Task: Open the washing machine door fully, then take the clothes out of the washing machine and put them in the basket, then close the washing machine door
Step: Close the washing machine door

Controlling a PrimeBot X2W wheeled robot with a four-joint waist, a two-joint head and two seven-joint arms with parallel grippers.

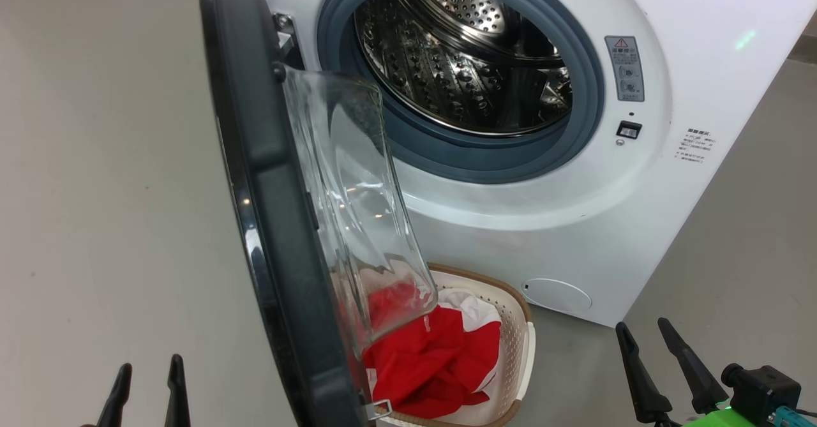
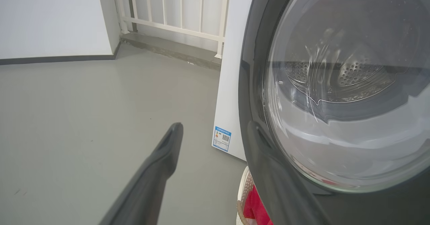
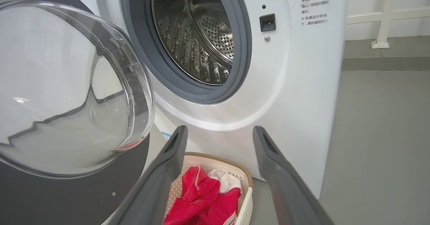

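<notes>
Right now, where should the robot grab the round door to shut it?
Probably the washing machine door, by its black rim's free edge, far from the hinge, from its outer face, where the left gripper is. The inner glass bulges, too round to pinch.

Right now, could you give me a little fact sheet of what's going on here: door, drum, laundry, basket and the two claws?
washing machine door: open wide, hinged at the robot's left
drum: bare steel, no clothes visible inside
clothes: red and white, lying in the basket
basket: on the floor before the washing machine, partly behind the door
left gripper: open, empty, on the door's outer side
right gripper: open, empty, pointing toward the machine's front
</notes>
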